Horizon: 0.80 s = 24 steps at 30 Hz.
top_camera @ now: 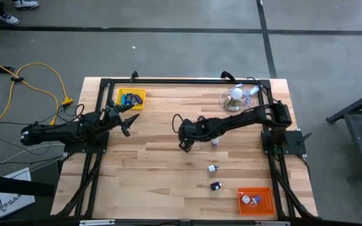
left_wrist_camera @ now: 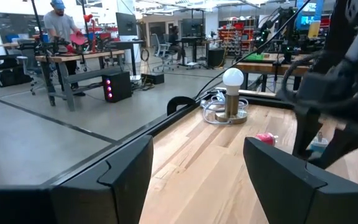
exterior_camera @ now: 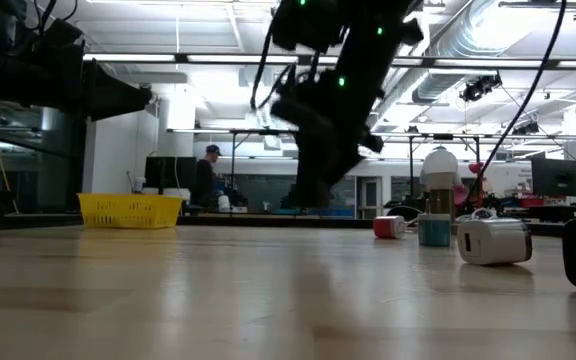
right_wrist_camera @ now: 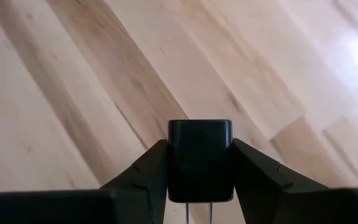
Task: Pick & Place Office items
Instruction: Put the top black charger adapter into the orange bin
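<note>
Pale wood-grain table (top_camera: 156, 169) in light and tan stripes. Yellow tray (top_camera: 131, 98) at eleven o'clock holds blue pieces (top_camera: 129, 99); orange tray (top_camera: 256, 201) at five o'clock. A black block (right_wrist_camera: 200, 158) sits between dark fingers (right_wrist_camera: 143, 176). White ball (top_camera: 235, 94) at one o'clock.

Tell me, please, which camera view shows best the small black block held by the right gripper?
The right wrist view: the black block fills the middle, clamped between the right gripper's fingers above bare wood. The high view shows only the gripper over mid-table, the low view a dark blur, the left wrist view nothing clear.
</note>
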Motion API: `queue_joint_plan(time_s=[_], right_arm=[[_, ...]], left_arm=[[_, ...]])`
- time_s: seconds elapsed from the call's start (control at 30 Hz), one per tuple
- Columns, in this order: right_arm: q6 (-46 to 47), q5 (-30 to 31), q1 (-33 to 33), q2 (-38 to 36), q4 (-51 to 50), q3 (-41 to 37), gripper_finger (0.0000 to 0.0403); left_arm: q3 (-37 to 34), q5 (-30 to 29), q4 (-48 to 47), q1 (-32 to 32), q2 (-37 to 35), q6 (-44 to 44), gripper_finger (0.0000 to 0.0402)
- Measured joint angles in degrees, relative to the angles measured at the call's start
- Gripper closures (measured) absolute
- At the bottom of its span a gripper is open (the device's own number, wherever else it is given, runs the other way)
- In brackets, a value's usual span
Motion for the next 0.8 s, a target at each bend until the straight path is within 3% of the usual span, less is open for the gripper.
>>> queue_joint_plan(time_s=[0.57,0.8], right_arm=[[-4.4,4.5,8.8,-13.2,-10.8,0.0,0.0266],[3.4,10.6,16.1,-16.3,-20.6,0.0,0.0266]], left_arm=[[0.0,0.0,0.0,0.0,0.0,0.0,0.0159],[0.0,0.0,0.0,0.0,0.0,0.0,0.0159]])
